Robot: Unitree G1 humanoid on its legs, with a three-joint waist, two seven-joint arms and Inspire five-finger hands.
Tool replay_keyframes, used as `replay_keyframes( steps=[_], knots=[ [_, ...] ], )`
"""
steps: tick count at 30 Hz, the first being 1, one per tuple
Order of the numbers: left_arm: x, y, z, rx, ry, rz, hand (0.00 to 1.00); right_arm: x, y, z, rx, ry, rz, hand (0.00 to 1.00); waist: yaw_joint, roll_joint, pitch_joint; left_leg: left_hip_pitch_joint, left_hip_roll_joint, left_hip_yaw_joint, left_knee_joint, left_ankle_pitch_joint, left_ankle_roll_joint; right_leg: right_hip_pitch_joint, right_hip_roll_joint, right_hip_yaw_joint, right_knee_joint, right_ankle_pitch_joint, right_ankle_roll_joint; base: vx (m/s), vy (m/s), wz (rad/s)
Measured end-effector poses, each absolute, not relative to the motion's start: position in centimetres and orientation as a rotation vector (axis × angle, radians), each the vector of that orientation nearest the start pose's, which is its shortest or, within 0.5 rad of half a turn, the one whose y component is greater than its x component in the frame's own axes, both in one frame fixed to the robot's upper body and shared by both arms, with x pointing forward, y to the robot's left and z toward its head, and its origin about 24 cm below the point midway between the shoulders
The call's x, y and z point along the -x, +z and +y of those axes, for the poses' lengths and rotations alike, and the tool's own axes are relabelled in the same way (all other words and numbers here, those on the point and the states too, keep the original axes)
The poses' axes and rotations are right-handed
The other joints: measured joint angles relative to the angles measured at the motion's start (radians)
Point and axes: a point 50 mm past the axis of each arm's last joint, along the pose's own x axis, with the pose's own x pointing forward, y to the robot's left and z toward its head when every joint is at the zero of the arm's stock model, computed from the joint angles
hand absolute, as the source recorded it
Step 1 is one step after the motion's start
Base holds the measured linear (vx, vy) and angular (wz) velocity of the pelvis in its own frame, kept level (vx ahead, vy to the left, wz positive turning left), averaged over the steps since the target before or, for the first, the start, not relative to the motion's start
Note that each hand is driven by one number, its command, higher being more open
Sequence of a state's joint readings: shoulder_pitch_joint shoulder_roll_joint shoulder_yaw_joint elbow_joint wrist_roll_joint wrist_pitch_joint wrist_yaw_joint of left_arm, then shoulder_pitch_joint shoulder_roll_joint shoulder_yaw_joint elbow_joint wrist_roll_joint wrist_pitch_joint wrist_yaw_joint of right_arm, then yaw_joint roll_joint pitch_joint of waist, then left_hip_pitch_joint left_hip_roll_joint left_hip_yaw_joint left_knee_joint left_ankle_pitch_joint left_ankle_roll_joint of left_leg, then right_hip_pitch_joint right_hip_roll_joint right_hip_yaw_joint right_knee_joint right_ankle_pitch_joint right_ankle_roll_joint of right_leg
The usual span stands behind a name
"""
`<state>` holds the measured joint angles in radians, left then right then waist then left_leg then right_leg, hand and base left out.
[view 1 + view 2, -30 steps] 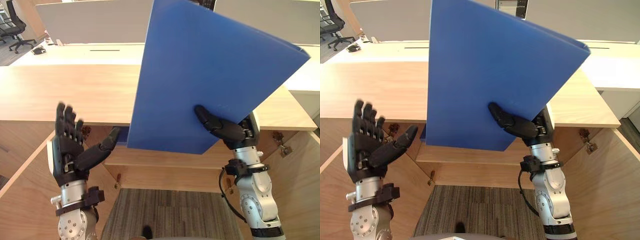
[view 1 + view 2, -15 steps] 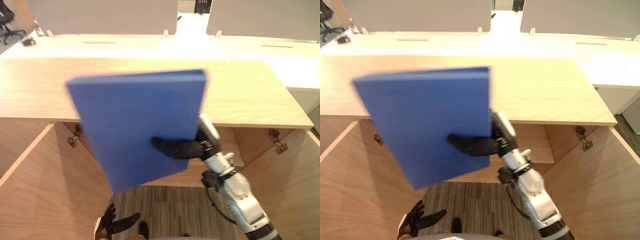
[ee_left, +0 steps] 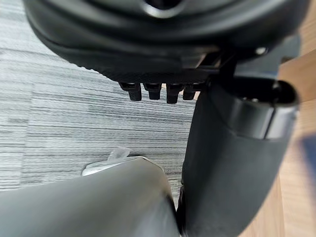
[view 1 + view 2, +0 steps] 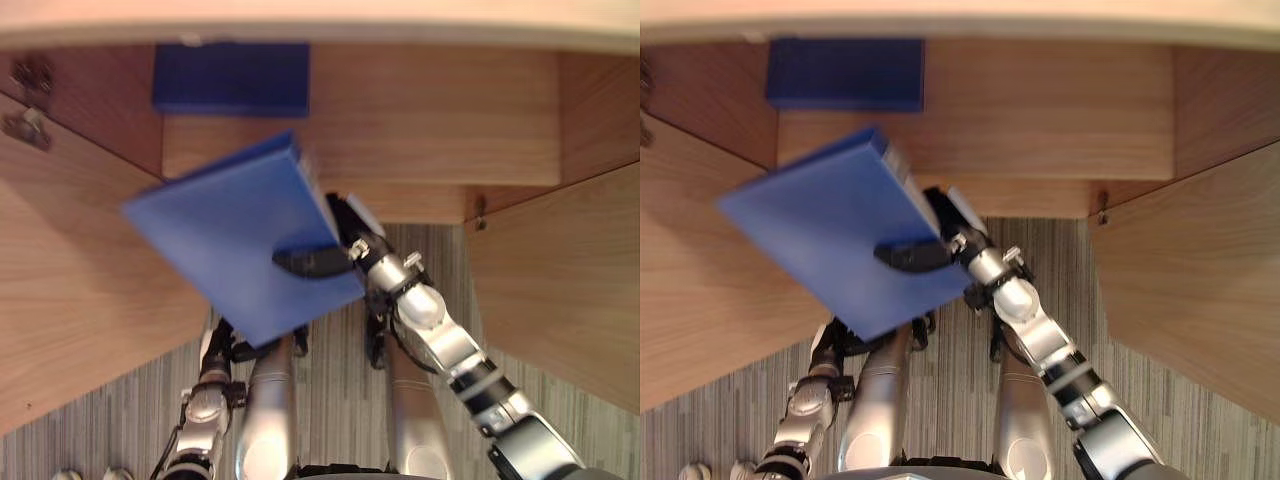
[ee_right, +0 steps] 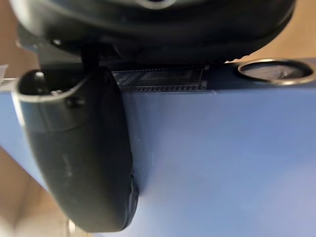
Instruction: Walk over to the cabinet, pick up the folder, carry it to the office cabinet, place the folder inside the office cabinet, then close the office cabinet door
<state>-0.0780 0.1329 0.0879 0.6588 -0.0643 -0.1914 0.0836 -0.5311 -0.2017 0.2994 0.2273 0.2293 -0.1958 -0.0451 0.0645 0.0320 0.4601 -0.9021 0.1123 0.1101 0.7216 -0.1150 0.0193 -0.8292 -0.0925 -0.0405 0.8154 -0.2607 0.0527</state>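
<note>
Left robot hand [image 4: 222, 342] low over carpet [image 4: 110, 430], fingers [image 3: 150, 92] loosely straight, holding nothing. Right robot hand [image 4: 308, 263] clamped on blue folder [image 4: 225, 240], thumb pressed across its face. Folder tilted, held in the air before the open cabinet [image 4: 520, 250], not inside. Farther in, a dark blue binder [image 4: 232, 78] on the shelf [image 4: 400, 150].

Folder look: I see a flat, bright blue folder [image 4: 225, 235] with a thick spine that carries a ring hole.
Folder pose: tilted, one corner hanging low, its broad face turned up towards my head camera.
Folder hold: clear of any surface, pinched at one edge by my right hand [image 4: 312, 262], thumb flat across the blue face.
Folder place: in front of the office cabinet [image 4: 430, 110], not inside it.
Office cabinet: light wood, a shelf across; left door [image 4: 70, 290] and right door [image 4: 560, 270] both swung open.
</note>
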Motion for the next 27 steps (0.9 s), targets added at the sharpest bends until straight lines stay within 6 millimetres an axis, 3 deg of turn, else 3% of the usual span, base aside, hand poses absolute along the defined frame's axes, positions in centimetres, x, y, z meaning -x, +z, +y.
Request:
replay_keyframes(
  steps=[3,6,10,13,14,16,20,27],
  knots=[
    [-24.4,-4.3,20.9,-0.001,0.256,0.284,1.00,-34.8,20.6,-11.0,-0.207,0.171,-0.559,0.00,0.010,0.001,0.001,-0.139,0.005,-0.022,0.086,-0.015,0.000,-0.129,-0.005,-0.013,0.091,-0.031,-0.003,-0.05,-0.038,0.11],
    [-25.4,-3.2,20.4,0.054,0.280,0.230,1.00,-36.4,24.8,-13.7,-0.393,-0.006,-0.621,0.00,0.028,0.001,0.001,-0.198,0.006,-0.026,0.127,-0.015,0.004,-0.188,-0.011,-0.016,0.143,-0.042,-0.009,-0.01,-0.048,0.08],
    [-25.7,-2.6,19.6,0.130,0.320,0.182,1.00,-36.6,26.6,-16.2,-0.639,-0.161,-0.653,0.00,0.043,0.001,0.001,-0.229,0.005,-0.042,0.138,-0.017,0.002,-0.210,-0.015,-0.033,0.158,-0.055,-0.016,0.01,-0.051,0.07],
    [-26.2,-2.1,18.6,0.165,0.314,0.163,1.00,-36.9,26.9,-17.7,-0.800,-0.244,-0.640,0.00,0.053,0.001,0.001,-0.239,0.002,-0.049,0.135,-0.019,-0.005,-0.217,-0.018,-0.043,0.163,-0.061,-0.021,0.03,-0.050,0.10],
    [-26.3,-2.1,18.1,0.176,0.307,0.162,1.00,-37.3,27.0,-18.4,-0.889,-0.278,-0.620,1.00,0.055,0.001,0.001,-0.243,-0.002,-0.056,0.132,-0.017,-0.007,-0.219,-0.022,-0.049,0.163,-0.064,-0.024,0.02,-0.031,0.13],
    [-26.4,-1.9,17.9,0.172,0.299,0.155,1.00,-37.6,27.3,-19.2,-1.005,-0.321,-0.602,1.00,0.055,0.002,0.001,-0.250,-0.010,-0.066,0.126,-0.008,-0.004,-0.221,-0.028,-0.063,0.163,-0.068,-0.028,0.02,-0.036,0.19],
    [-26.6,-1.5,17.6,0.179,0.309,0.144,1.00,-37.8,30.0,-20.7,-1.282,-0.333,-0.632,1.00,0.062,0.002,0.001,-0.260,-0.015,-0.079,0.112,0.002,-0.010,-0.227,-0.034,-0.081,0.158,-0.071,-0.034,0.02,-0.042,0.11],
    [-26.6,-1.3,17.3,0.176,0.309,0.137,1.00,-37.7,31.8,-20.9,-1.431,-0.286,-0.645,1.00,0.063,0.003,-0.002,-0.271,-0.029,-0.100,0.085,0.025,-0.020,-0.232,-0.046,-0.113,0.154,-0.077,-0.043,0.00,-0.031,0.12]
  ],
)
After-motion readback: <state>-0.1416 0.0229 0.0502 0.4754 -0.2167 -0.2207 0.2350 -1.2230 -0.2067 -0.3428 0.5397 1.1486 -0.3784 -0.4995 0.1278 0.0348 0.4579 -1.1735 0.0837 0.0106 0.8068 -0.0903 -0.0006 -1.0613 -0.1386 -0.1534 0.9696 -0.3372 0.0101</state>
